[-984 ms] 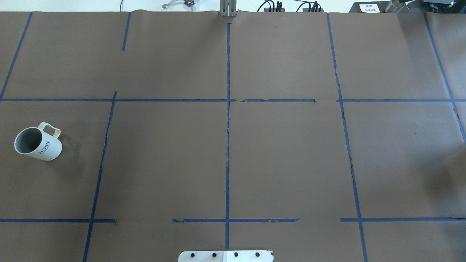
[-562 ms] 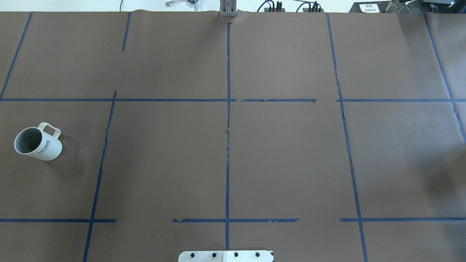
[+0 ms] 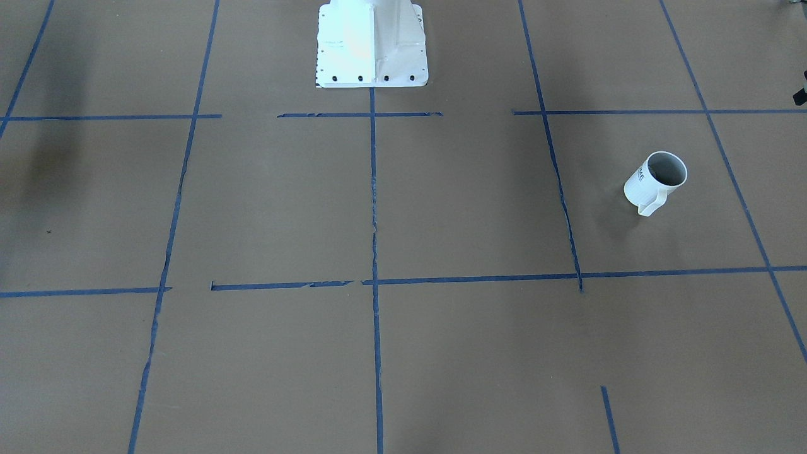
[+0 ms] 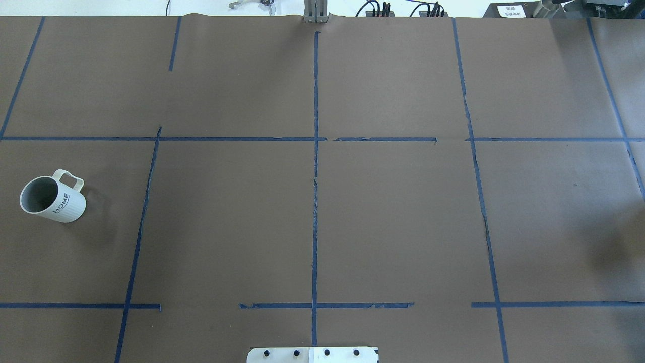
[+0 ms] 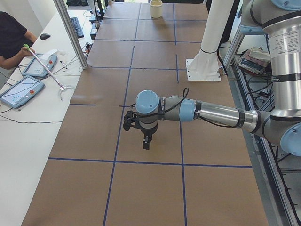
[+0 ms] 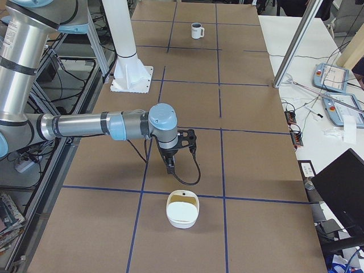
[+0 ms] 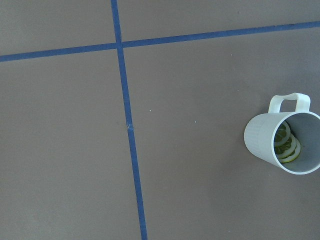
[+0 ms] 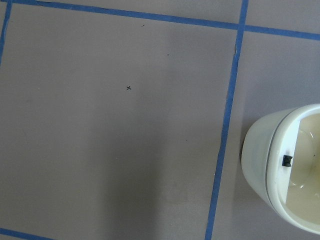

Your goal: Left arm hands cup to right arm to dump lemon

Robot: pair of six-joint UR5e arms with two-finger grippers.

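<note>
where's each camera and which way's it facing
front-facing: across the table, steeply down; cup, robot base.
overhead: behind robot, down; same cup, base.
left: table's left end; left arm near.
right: right end; right arm near, container, cup far.
left wrist: straight down; cup, lemon; no body.
right wrist: straight down; same container; no body.

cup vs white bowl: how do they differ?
The cup has a ribbed wall and a squared handle; the bowl is smooth, with no handle showing. The cup's inside is grey and holds lemon slices; the bowl's is cream, nothing seen in it. In the exterior right view the cup is far off, the bowl near the right arm. Both are white and upright.
</note>
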